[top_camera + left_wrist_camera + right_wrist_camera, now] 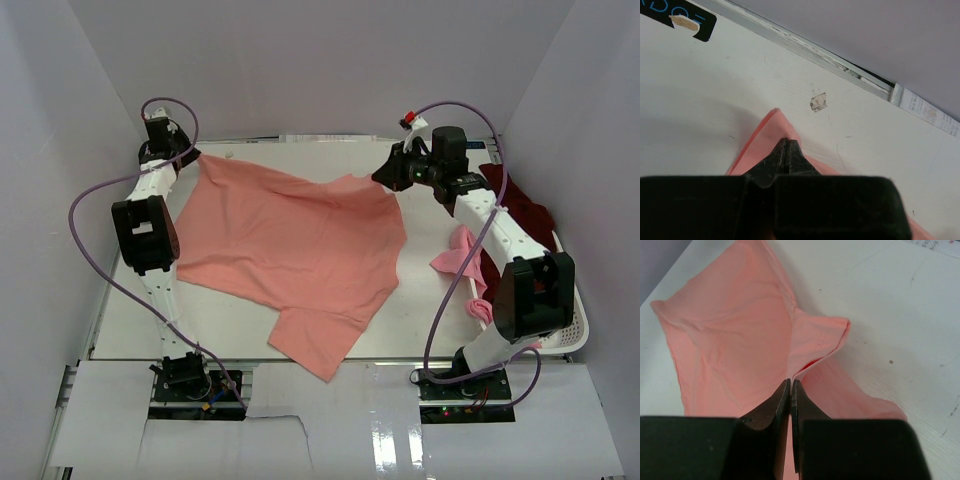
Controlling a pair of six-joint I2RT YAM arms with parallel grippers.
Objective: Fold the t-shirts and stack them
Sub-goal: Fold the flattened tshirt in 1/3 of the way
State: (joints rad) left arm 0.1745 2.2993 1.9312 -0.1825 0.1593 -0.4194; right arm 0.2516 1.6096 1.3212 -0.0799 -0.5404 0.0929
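- Top view: the salmon t-shirt is spread on the table, its far corners pinched by the left gripper and right gripper.
- Left wrist: the jaws are clamped on a shirt corner.
- Right wrist: the jaws are closed on a folded edge.

- The pink t-shirt covers the middle of the surface.
- Bare room lies between it and the basket on the right.
- Walls stand close behind.
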